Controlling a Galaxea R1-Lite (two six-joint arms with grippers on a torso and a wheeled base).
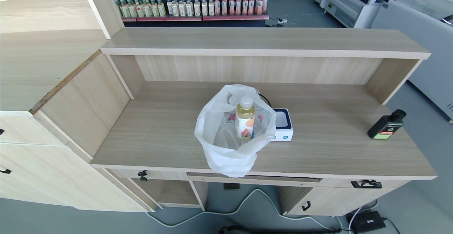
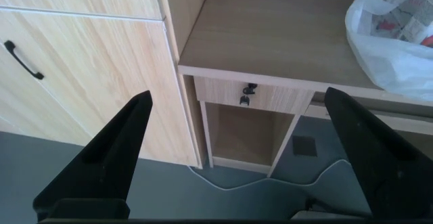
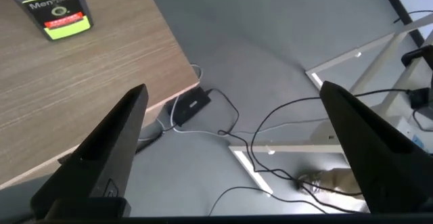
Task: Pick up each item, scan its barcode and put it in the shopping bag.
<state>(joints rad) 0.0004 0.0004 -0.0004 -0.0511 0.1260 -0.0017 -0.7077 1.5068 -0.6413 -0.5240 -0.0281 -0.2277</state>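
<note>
Light-wood bench (image 1: 336, 149), white plastic shopping bag (image 1: 226, 149) at centre; clear bottle of yellow drink (image 1: 245, 120) already stands inside. Left to do: black flat bottle w/ green-red label (image 1: 386, 125), standing near bench's right end. White scanner box (image 1: 284, 126) just beside bag; nothing blocks. Left end effector (image 2: 230, 156) & right end effector (image 3: 230, 156) both wide, empty.

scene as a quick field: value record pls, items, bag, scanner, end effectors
shopping bag: white, open, at the counter front edge
drink bottle: upright inside the bag
scanner: white, beside the bag on its right
black bottle: standing at the counter's right end, not bagged
left end effector: open, empty
right end effector: open, empty
</note>
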